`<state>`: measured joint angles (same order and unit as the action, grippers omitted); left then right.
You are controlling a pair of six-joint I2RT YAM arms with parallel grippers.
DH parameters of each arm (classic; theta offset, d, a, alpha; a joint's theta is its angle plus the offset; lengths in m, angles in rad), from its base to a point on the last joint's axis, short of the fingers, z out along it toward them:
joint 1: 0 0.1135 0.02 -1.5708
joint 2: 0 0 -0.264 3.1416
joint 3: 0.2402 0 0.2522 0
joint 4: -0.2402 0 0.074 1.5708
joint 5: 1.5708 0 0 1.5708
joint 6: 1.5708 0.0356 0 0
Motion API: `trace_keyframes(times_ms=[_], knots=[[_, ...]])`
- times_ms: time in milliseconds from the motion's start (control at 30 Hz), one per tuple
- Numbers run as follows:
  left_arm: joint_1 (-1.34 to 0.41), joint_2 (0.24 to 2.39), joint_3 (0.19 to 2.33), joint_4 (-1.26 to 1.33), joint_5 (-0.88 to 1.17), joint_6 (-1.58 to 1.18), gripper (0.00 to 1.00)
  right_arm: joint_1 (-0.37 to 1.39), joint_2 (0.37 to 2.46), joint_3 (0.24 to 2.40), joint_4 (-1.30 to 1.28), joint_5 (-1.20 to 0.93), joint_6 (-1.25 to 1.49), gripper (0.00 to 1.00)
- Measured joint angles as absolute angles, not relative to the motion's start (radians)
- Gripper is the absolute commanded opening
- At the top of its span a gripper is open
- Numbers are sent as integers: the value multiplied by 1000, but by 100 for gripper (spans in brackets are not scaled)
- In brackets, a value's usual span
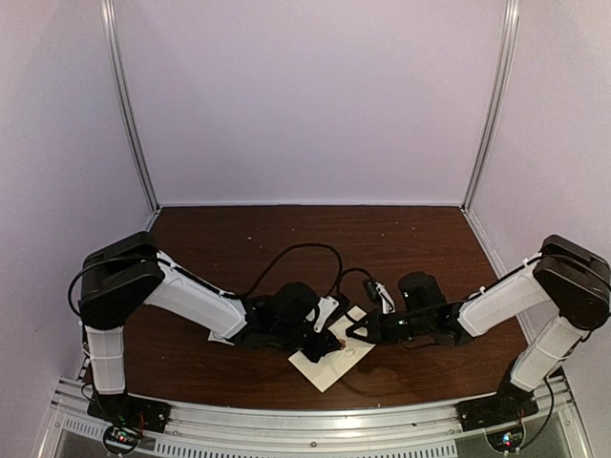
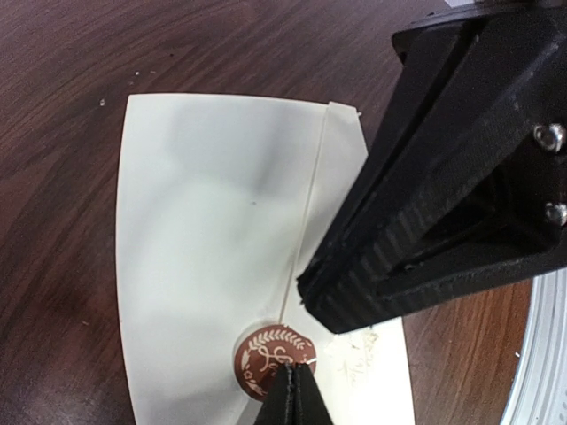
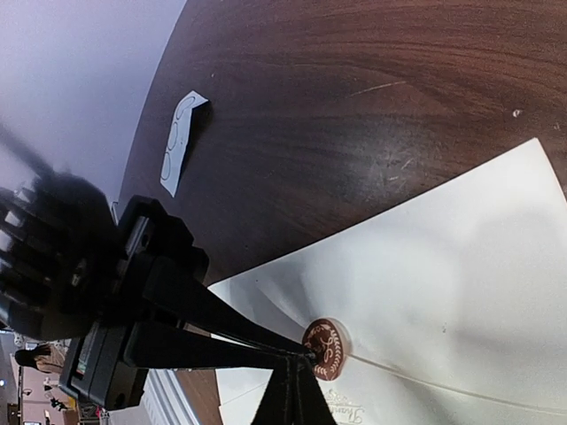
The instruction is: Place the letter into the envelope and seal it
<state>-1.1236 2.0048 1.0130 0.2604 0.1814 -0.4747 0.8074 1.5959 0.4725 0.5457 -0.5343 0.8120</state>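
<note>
Envelope point(image 2: 213, 248) lies closed, brown seal point(image 2: 266, 352) on its flap.

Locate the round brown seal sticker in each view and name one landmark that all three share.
Top external: the seal sticker is low centre, a small reddish spot between the two arms' ends.
Left wrist: the seal sticker sits bottom centre, its lower edge behind a dark tip.
Right wrist: the seal sticker is lower centre, seen at a slant.
Shared landmark: the cream envelope beneath it.

Cream envelope point(image 2: 213, 221) on a dark brown wood-grain surface point(image 2: 133, 44).
I see a reddish-brown round seal point(image 2: 266, 350) printed with white laurel sprigs; the fingers point(image 2: 425, 221) are black.
</note>
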Motion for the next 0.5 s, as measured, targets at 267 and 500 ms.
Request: trace_keyframes(times_ms=[267,500], knots=[[-1124,2005,1013,260,181,-478,0,815,1670,499,559,-546,813,0],[-1123,2005,1014,260,181,-479,0,819,1710,512,580,-550,813,0]])
